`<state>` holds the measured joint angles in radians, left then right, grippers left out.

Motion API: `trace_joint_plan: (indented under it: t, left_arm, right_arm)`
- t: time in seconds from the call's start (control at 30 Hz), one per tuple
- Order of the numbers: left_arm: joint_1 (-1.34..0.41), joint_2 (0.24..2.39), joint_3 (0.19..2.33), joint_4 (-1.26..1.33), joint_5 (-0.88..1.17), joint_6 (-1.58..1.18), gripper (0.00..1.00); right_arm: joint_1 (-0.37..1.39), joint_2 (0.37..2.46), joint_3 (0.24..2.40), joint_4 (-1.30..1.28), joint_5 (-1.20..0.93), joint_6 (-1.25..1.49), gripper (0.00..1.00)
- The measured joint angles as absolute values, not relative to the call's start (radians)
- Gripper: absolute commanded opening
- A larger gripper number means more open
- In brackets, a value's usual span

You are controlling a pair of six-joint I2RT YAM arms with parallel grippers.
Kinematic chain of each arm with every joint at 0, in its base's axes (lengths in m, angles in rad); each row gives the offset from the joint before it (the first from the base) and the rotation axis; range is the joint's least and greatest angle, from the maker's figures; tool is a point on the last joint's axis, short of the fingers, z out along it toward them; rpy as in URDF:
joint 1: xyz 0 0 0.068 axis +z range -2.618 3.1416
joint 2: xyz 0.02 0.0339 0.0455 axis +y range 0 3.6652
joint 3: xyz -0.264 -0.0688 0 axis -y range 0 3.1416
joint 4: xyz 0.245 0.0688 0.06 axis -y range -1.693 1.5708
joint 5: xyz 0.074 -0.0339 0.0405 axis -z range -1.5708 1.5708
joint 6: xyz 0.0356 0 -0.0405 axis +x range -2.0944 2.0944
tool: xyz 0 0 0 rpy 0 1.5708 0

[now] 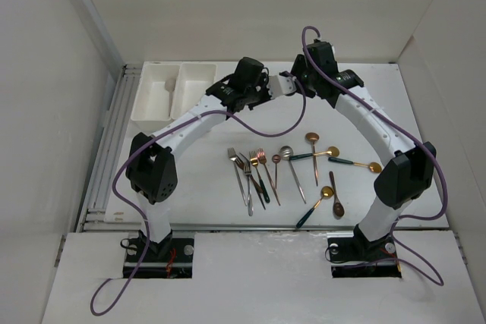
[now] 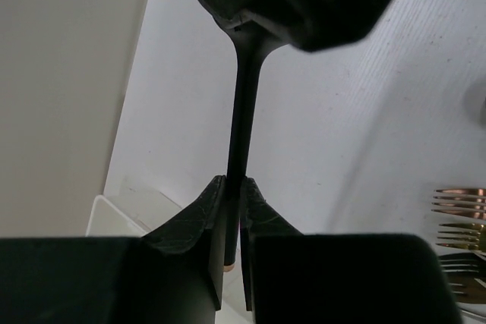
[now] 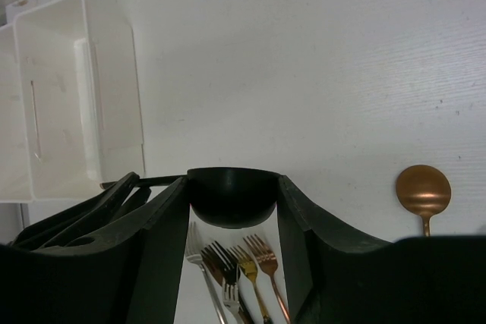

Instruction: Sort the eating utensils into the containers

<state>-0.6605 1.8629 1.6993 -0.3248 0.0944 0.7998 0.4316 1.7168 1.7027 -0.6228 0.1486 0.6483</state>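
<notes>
Left pincer (image 2: 233, 184) pinches black spoon (image 2: 243, 96) handle, right pincer (image 3: 231, 189) its bowl.

Left gripper (image 1: 267, 90) and right gripper (image 1: 293, 85) hovering tip to tip above far middle of white table (image 1: 205, 180). Forks and spoons (image 1: 285, 152) lying scattered nearer arm bases, between arms. Twin white bins (image 1: 156, 96) sitting at far left corner.

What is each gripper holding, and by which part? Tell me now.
Both hold one black spoon: the right gripper clamps its bowl, the left gripper pinches its handle near the end.
</notes>
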Motion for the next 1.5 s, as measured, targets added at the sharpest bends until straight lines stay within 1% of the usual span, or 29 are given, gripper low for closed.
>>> trace_joint_plan:
  t: [0.1,0.13,0.17,0.2,0.23,0.3,0.47,0.6,0.87,0.93,0.97,1.0,1.03,1.1,1.13,1.17,1.3,1.37,1.43,1.5]
  left_arm:
    - [-0.658,1.863,1.700,-0.338,0.110,0.791,0.00]
    - [-0.657,1.863,1.701,-0.345,0.115,0.790,0.15]
    - [-0.657,1.863,1.702,-0.352,0.121,0.789,0.39]
    - [-0.654,1.863,1.703,-0.356,0.128,0.789,0.56]
    - [-0.653,1.862,1.704,-0.363,0.134,0.786,0.66]
    - [-0.652,1.861,1.705,-0.371,0.144,0.786,0.76]
    - [-0.652,1.861,1.705,-0.374,0.146,0.786,0.78]
    - [-0.651,1.860,1.699,-0.356,0.133,0.794,0.71]
    - [-0.653,1.852,1.661,-0.279,0.105,0.820,0.71]
    - [-0.653,1.851,1.655,-0.266,0.104,0.828,0.68]
    - [-0.653,1.850,1.650,-0.262,0.105,0.832,0.64]
    - [-0.653,1.850,1.647,-0.262,0.105,0.834,0.62]
    - [-0.653,1.850,1.644,-0.262,0.105,0.836,0.62]
    - [-0.653,1.850,1.639,-0.260,0.105,0.836,0.66]
    - [-0.653,1.848,1.636,-0.258,0.109,0.834,0.71]
    - [-0.652,1.846,1.631,-0.258,0.114,0.831,0.74]
    - [-0.639,1.832,1.625,-0.266,0.152,0.816,0.80]
    - [-0.622,1.822,1.618,-0.285,0.162,0.809,0.80]
    - [-0.597,1.812,1.610,-0.292,0.193,0.804,0.85]
    - [-0.567,1.802,1.594,-0.306,0.201,0.801,0.86]
  right_arm:
    - [0.432,1.717,1.702,-0.624,0.145,0.646,0.00]
    - [0.432,1.717,1.702,-0.624,0.144,0.646,0.00]
    - [0.432,1.717,1.702,-0.624,0.142,0.646,0.00]
    - [0.432,1.717,1.702,-0.624,0.137,0.648,0.00]
    - [0.432,1.717,1.702,-0.622,0.133,0.651,0.00]
    - [0.432,1.717,1.702,-0.621,0.128,0.654,0.00]
    - [0.432,1.717,1.702,-0.621,0.122,0.654,0.00]
    - [0.431,1.717,1.702,-0.620,0.123,0.655,0.00]
    - [0.427,1.717,1.700,-0.620,0.121,0.664,0.00]
    - [0.425,1.715,1.691,-0.612,0.112,0.670,0.00]
    - [0.424,1.711,1.685,-0.609,0.107,0.674,0.00]
    - [0.424,1.711,1.680,-0.608,0.104,0.677,0.00]
    - [0.423,1.710,1.673,-0.603,0.099,0.681,0.00]
    - [0.420,1.709,1.664,-0.598,0.088,0.688,0.00]
    - [0.419,1.708,1.659,-0.595,0.081,0.691,0.00]
    - [0.418,1.708,1.657,-0.595,0.076,0.694,0.00]
    - [0.418,1.702,1.655,-0.583,0.048,0.706,0.00]
    - [0.416,1.691,1.655,-0.571,0.030,0.712,0.00]
    - [0.412,1.678,1.655,-0.568,0.024,0.713,0.00]
    - [0.406,1.663,1.655,-0.563,0.010,0.715,0.00]
